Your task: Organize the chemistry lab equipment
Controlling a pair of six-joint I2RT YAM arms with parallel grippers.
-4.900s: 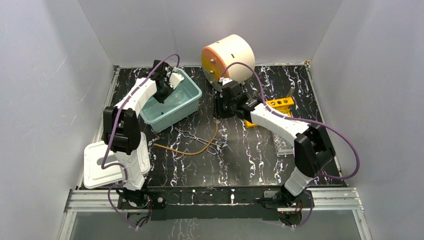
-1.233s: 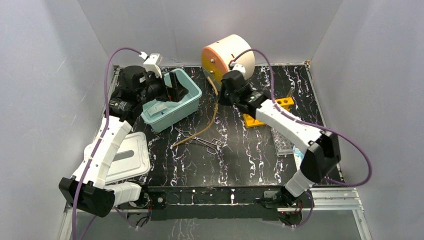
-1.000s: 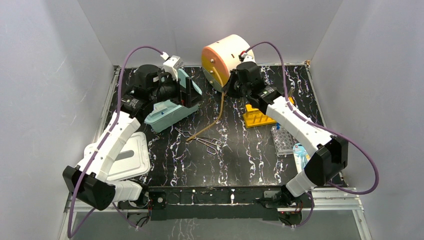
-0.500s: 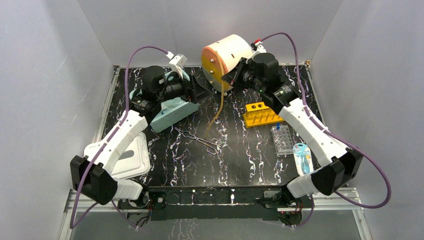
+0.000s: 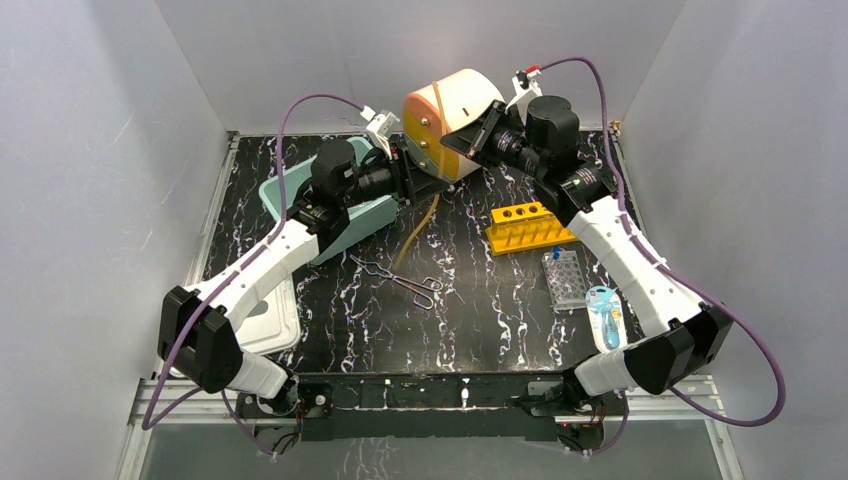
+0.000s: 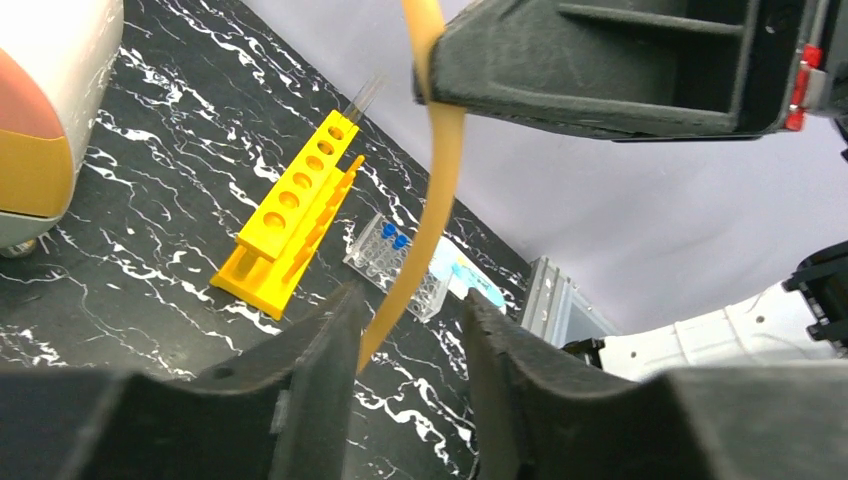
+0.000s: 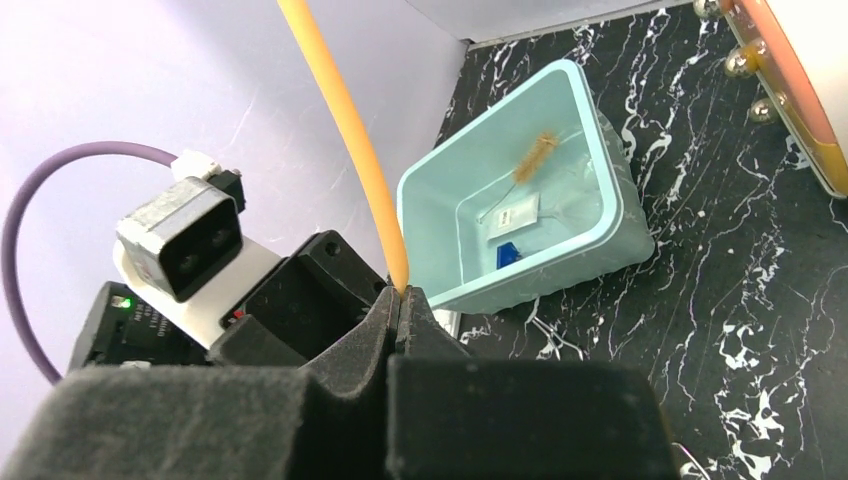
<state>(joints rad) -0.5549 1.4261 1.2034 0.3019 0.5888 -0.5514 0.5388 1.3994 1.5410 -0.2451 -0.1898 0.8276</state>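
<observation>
Two end effectors, one amber tubing [image 6: 445, 170] | hangs near-upright over the table's [image 5: 500, 320] 12 o'clock | right end effector [image 7: 398, 296] pinched shut below its top | left end effector [image 6: 408, 305] lower, fingers parted astride it.

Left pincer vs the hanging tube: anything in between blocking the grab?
Nothing visible. The amber tube hangs from the shut right pincer and runs down between the open jaws of the left pincer, nearer one jaw. Whether it touches that jaw I cannot tell.
</observation>
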